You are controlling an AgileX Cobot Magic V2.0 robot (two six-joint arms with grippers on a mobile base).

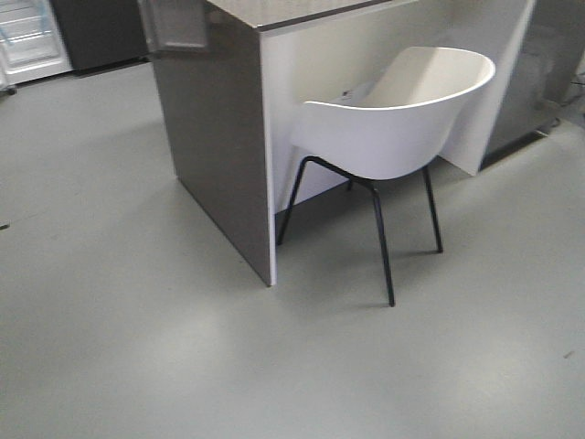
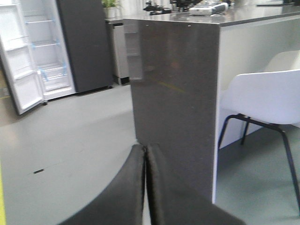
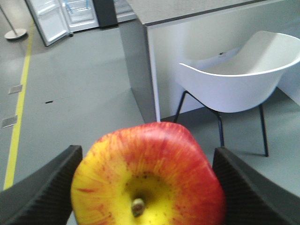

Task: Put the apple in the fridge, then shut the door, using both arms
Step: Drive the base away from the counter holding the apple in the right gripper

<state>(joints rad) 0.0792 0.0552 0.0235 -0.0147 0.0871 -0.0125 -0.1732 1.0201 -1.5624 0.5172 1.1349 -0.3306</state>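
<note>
The right pincer [image 3: 146, 199] pinches the apple [image 3: 150, 159] by its sides, stem dimple toward the camera. That looks a secure hold for the trip across the floor. The left pincer [image 2: 145, 187] is pressed together and empty, probably free for the door [image 2: 21, 70], which stands open. The fridge [image 2: 51, 51] lies well apart, beyond the desk [image 2: 173, 93] corner and chair [image 1: 402, 119]. The apple is not yet inside.
</note>
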